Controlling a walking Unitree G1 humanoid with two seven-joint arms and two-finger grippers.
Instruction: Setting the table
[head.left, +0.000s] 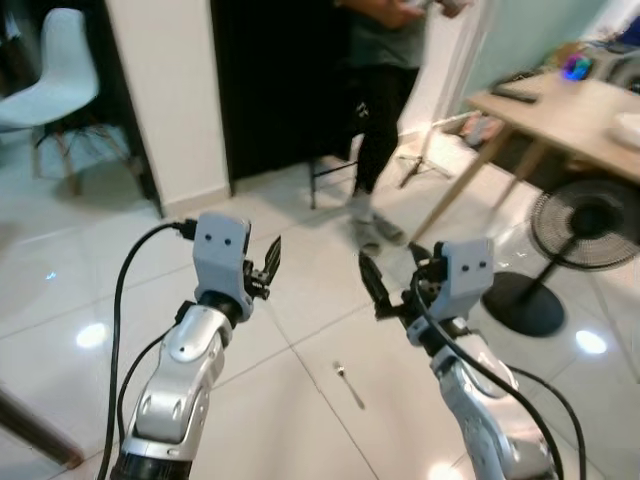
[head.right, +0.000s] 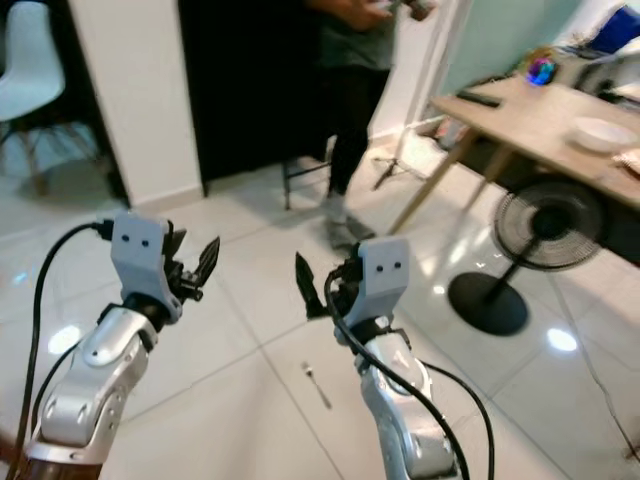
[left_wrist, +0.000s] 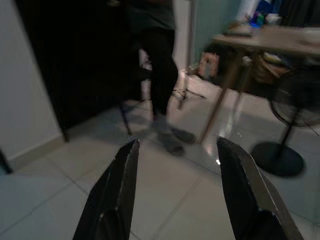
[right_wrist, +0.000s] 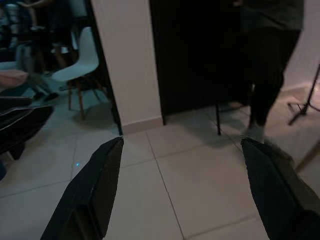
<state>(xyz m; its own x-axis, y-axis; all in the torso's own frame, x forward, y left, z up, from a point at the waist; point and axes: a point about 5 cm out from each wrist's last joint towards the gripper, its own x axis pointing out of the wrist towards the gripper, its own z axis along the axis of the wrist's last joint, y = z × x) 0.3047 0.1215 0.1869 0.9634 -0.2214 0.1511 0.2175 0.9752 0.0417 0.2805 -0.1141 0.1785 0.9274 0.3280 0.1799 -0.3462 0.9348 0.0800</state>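
person (head.left: 385, 60): head cut off | floor utensil (head.left: 349, 384): too small to identify

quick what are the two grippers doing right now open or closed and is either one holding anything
Left gripper: open, holding nothing, raised above the tiled floor.
Right gripper: open, holding nothing, raised beside the left.

Both silver arms raised forward at mid-height, elbows bent, left gripper of two long black fingers (head.left: 268, 268) spread apart and empty, right gripper of two long black fingers (head.left: 385, 283) likewise parted and empty, black cables looping along each forearm
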